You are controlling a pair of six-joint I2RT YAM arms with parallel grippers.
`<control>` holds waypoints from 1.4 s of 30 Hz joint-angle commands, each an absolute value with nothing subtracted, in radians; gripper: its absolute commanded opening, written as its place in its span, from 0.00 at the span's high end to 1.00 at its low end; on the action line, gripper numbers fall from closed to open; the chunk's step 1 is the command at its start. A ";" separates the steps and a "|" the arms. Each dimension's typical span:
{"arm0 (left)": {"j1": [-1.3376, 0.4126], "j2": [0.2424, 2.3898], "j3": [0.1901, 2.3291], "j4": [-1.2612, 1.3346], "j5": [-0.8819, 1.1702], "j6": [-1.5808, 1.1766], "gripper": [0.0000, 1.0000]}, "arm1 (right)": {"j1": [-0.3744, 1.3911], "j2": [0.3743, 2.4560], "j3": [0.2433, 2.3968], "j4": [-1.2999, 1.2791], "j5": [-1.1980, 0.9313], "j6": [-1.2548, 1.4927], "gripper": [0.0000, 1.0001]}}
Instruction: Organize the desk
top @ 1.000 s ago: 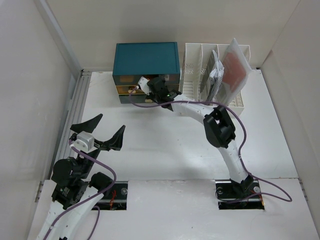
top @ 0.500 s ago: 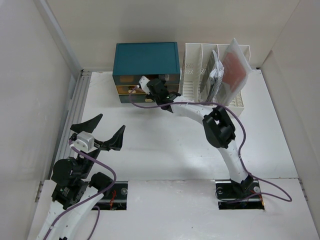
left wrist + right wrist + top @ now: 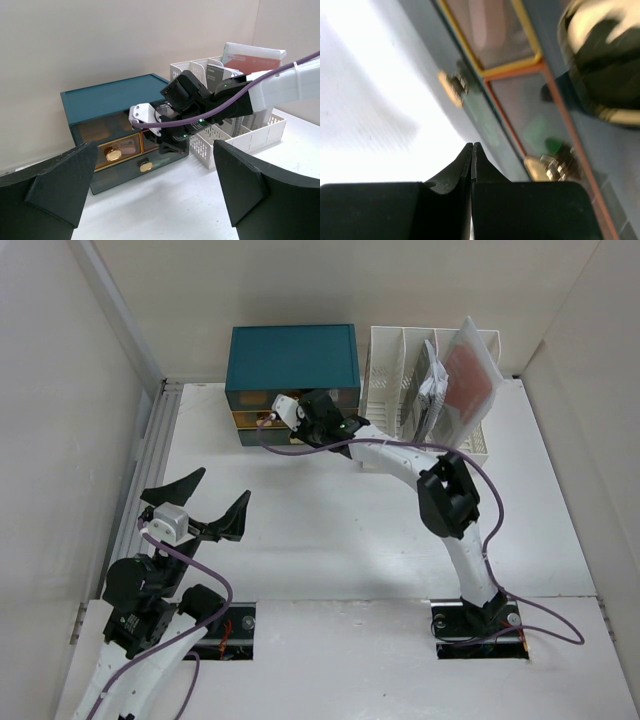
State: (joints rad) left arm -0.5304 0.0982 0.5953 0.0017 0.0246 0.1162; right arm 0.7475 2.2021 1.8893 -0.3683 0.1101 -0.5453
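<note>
The desk (image 3: 330, 530) is a wide white tabletop. At its back stands a teal drawer cabinet (image 3: 292, 358) with see-through drawer fronts and gold knobs (image 3: 145, 166). My right gripper (image 3: 322, 422) is shut and empty, its tips right at the cabinet's front, by the right-hand drawers. In the right wrist view the closed fingertips (image 3: 472, 146) point at the smoky drawer face, between two knobs (image 3: 451, 89). My left gripper (image 3: 197, 502) hangs open and empty over the desk's near left, facing the cabinet (image 3: 112, 100); its dark fingers (image 3: 65, 180) frame that view.
A white slotted file rack (image 3: 392, 380) stands right of the cabinet and holds a reddish packet (image 3: 468, 370) and a silvery one (image 3: 432, 390). White walls close in the desk on three sides. A pale item lies in the middle left drawer (image 3: 122, 147).
My right arm's elbow has shifted slightly right, while its shut gripper stays at the cabinet front with only a small wobble. The left arm has not moved.
</note>
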 commanded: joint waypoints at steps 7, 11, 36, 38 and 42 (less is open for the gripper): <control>-0.535 0.095 0.589 0.038 0.012 0.121 0.00 | 0.750 2.290 1.960 -0.315 0.213 -0.537 1.00; -0.535 0.095 0.589 0.038 0.012 0.121 0.00 | 0.750 2.310 1.951 -0.289 0.235 -0.537 1.00; -0.535 0.095 0.589 0.038 0.012 0.121 0.00 | 0.750 2.339 1.891 -0.055 0.581 -0.517 1.00; -0.535 0.095 0.589 0.038 0.012 0.121 0.00 | 0.750 2.349 1.882 -0.046 0.606 -0.517 1.00; -0.535 0.104 0.589 0.038 0.012 0.121 0.00 | 0.750 2.332 1.858 -0.037 0.565 -0.517 1.00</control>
State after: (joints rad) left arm -0.5304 0.0986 0.5953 0.0017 0.0177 0.1162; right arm 0.7830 2.3348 1.8725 -0.1345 0.4980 -0.5564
